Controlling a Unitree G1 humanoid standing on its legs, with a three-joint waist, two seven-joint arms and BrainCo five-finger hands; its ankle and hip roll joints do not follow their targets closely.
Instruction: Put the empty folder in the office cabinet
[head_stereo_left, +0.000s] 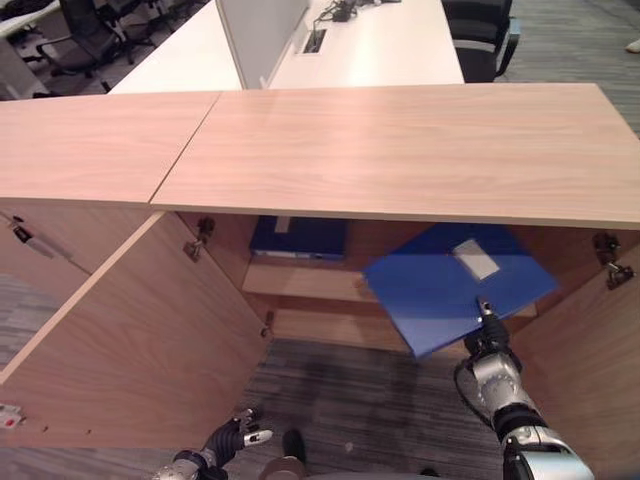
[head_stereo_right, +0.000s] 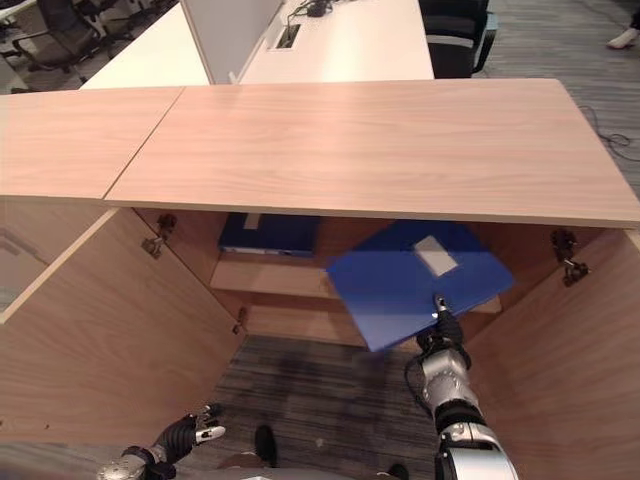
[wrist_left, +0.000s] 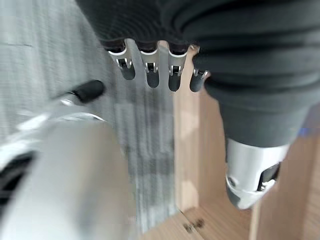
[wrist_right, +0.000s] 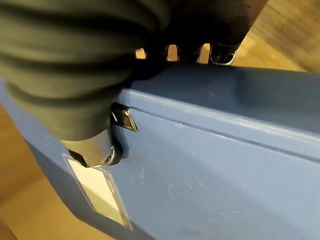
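I have the blue folder (head_stereo_left: 445, 285) clamped in the right hand (head_stereo_left: 487, 345): in the right wrist view the thumb (wrist_right: 97, 150) lies on the upper face beside the white spine label (wrist_right: 97, 192), while the fingers (wrist_right: 222, 52) reach under the near edge. This pinch at the middle of one edge leaves the rest of the folder free to lead into the opening.

The folder sits tilted, its far part already under the top panel of the office cabinet (head_stereo_left: 400, 150) and above the inner shelf (head_stereo_left: 300, 280); the near corner hangs out toward me. I judge the tilt serves to clear the shelf's front edge before the folder is laid flat.

A second blue folder (head_stereo_left: 298, 238) lies on the shelf to the left, apart from the one I carry, so the free space is on the right.

The left cabinet door (head_stereo_left: 130, 340) stands swung wide open, giving a clear entry.

The left hand (head_stereo_left: 235, 438) hangs low over the grey carpet (head_stereo_left: 350, 390), fingers relaxed, grasping nothing; it is kept out of the path.
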